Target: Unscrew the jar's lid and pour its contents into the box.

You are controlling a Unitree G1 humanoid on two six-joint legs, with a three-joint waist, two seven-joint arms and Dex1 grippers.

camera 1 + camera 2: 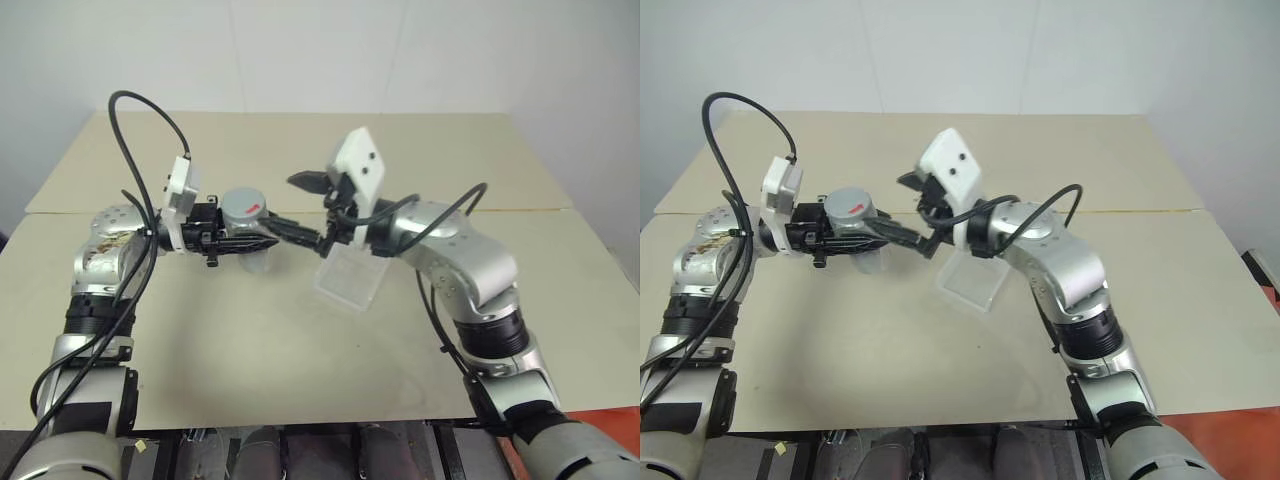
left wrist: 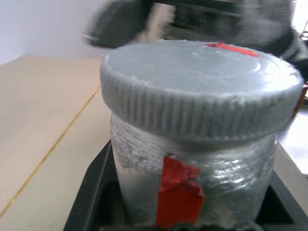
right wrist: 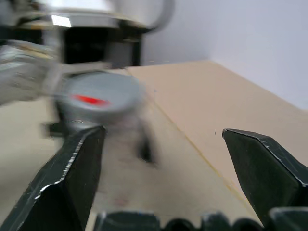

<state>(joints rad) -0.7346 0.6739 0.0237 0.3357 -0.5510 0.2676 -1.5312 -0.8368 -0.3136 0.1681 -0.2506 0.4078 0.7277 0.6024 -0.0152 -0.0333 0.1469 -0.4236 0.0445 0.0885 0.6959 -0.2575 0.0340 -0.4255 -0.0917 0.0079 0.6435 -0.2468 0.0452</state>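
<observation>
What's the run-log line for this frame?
left hand: shut on jar, held above table | lid: still on | right hand: open, beside lid, not gripping | box: on table under right hand

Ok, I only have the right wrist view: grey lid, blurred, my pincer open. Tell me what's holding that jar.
Observer: The left pincer is shut on the jar, gripping its body below the lid.
Operator: Say whether the lid is off.
Observer: No, the left wrist view shows it seated on the jar.
Operator: Place the box for me.
Observer: The box sits on the table under your right pincer.
Operator: Check the box for contents.
Observer: I see none in it.
</observation>
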